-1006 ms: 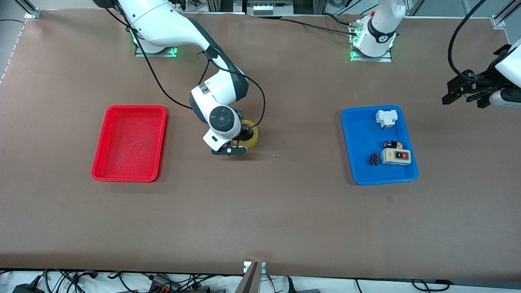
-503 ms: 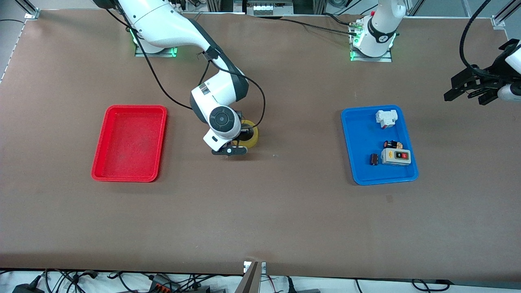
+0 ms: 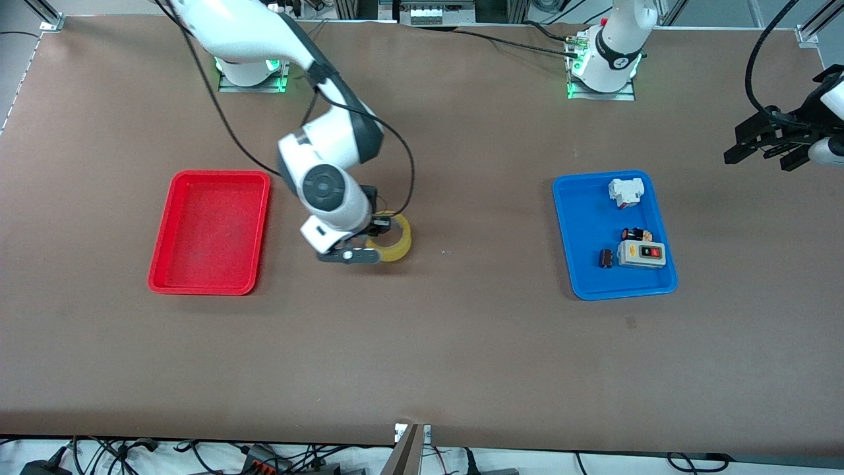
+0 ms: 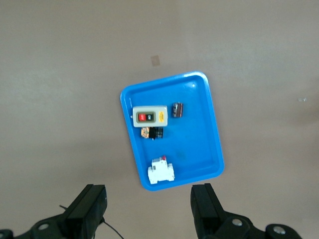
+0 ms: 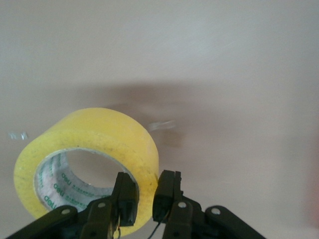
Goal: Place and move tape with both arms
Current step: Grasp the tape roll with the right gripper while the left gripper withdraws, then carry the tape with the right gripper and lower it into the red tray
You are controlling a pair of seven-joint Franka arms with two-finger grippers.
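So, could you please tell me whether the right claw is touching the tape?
Touching: the right wrist view shows the right claw pinching the wall of the tape between its fingers.

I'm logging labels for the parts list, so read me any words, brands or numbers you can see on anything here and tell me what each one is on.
"deli", printed in green and repeated around the grey inner core of the yellowish translucent packing tape roll; any further letters there are unclear.
Grey switch box with a red and a black button in the blue plastic tray: button markings too small to read.
White block in the same tray: no legible text.
Red plastic tray: none.
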